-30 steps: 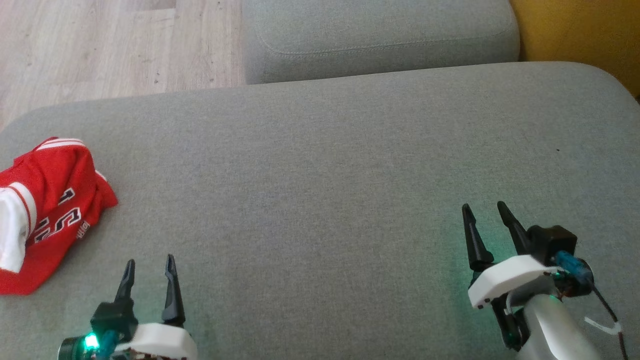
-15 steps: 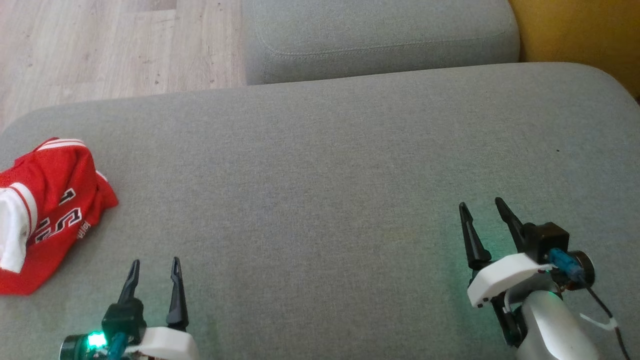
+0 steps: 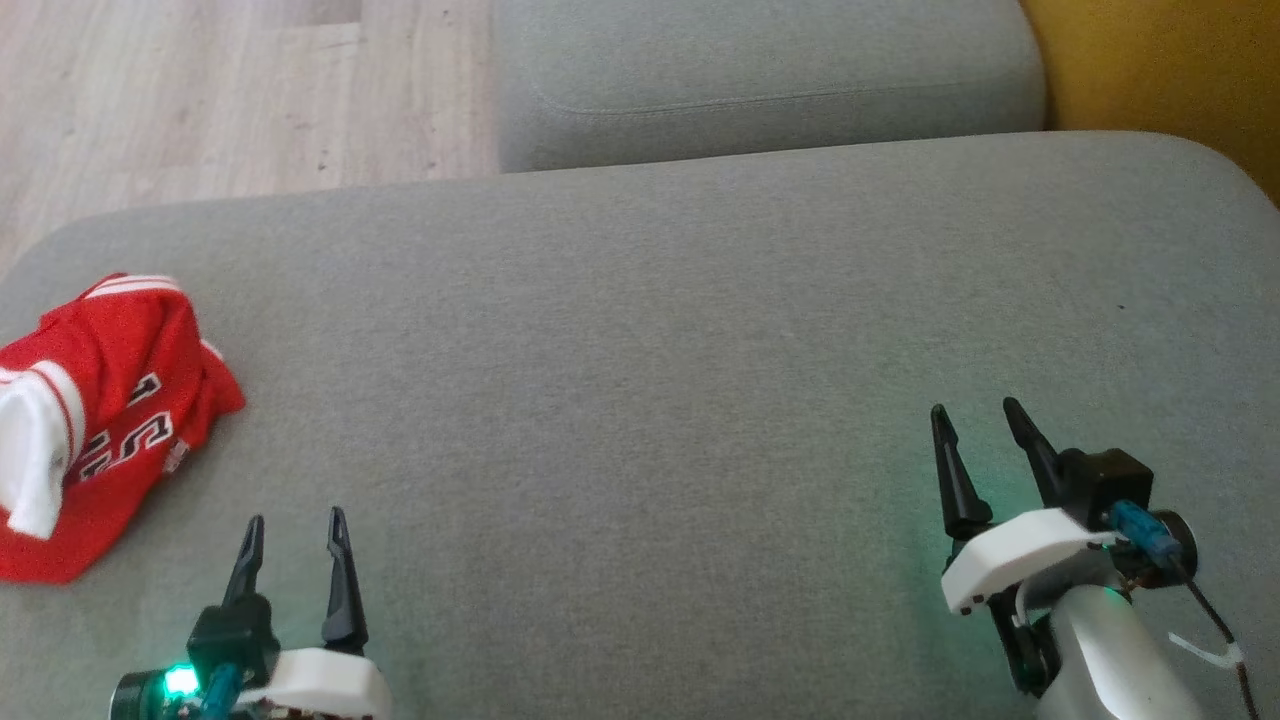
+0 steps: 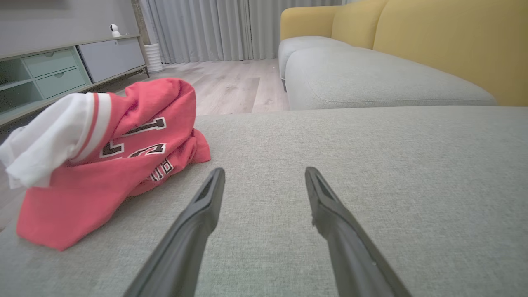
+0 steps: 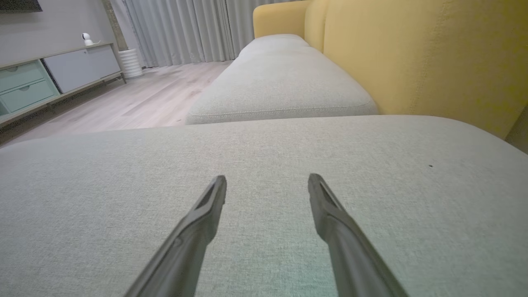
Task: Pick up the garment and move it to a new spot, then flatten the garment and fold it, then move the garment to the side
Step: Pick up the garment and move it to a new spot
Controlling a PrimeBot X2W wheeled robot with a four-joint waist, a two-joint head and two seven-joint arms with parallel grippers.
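Both left gripper point(image 3: 296, 516) and right gripper point(image 3: 973, 406) gape empty; left wrist view faces garment point(image 4: 95, 185)

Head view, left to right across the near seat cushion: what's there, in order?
red jersey → left gripper, open → right gripper, open. The jersey lies crumpled on the grey seat cushion, and bare fabric separates the two grippers.
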